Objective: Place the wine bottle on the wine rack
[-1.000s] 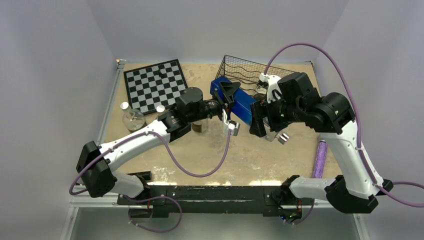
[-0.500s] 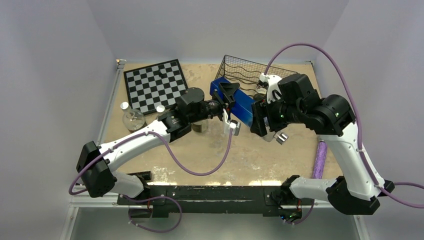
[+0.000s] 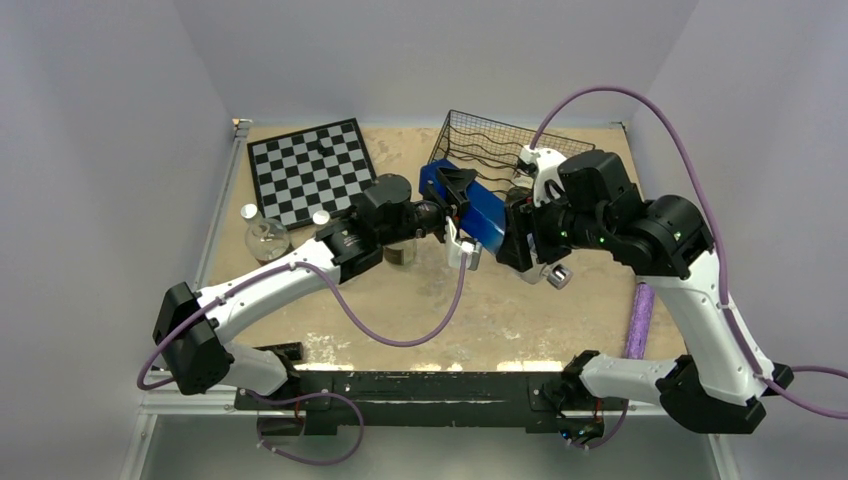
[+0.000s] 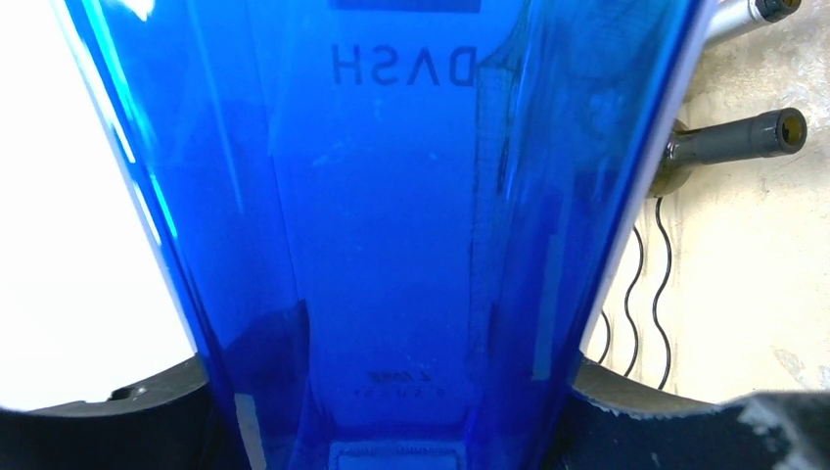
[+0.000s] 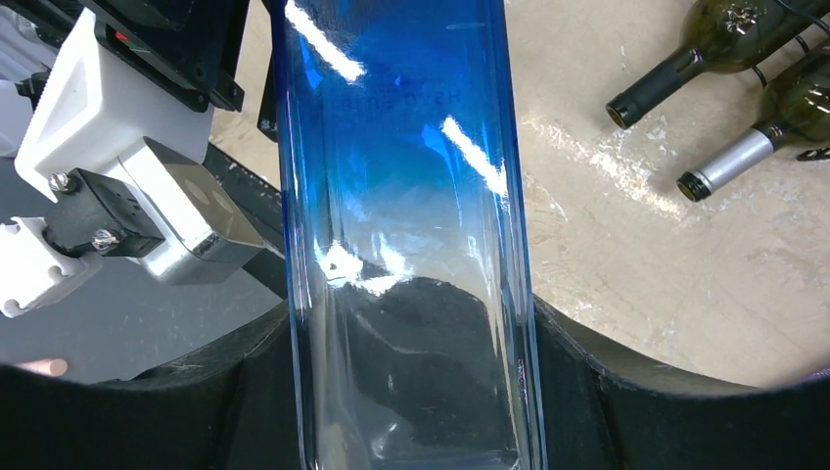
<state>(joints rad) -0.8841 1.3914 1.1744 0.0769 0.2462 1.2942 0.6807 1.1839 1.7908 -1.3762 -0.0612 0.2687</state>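
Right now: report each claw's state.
Left claw: closed on the blue bottle.
Right claw: closed on the blue bottle too.

The wine bottle (image 5: 406, 196) was smooth, glossy blue glass, translucent, with bright reflections. The wine rack (image 3: 490, 135) was thin black wire, apparently metal. The table top (image 3: 520, 310) appeared matt, sandy and scuffed. The chessboard (image 3: 310, 170) finish was matt.

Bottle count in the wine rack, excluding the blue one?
2. A black-capped bottle and a silver-capped bottle lie side by side in the wine rack, necks poking out. Part of it is blocked from view; more may be hidden.
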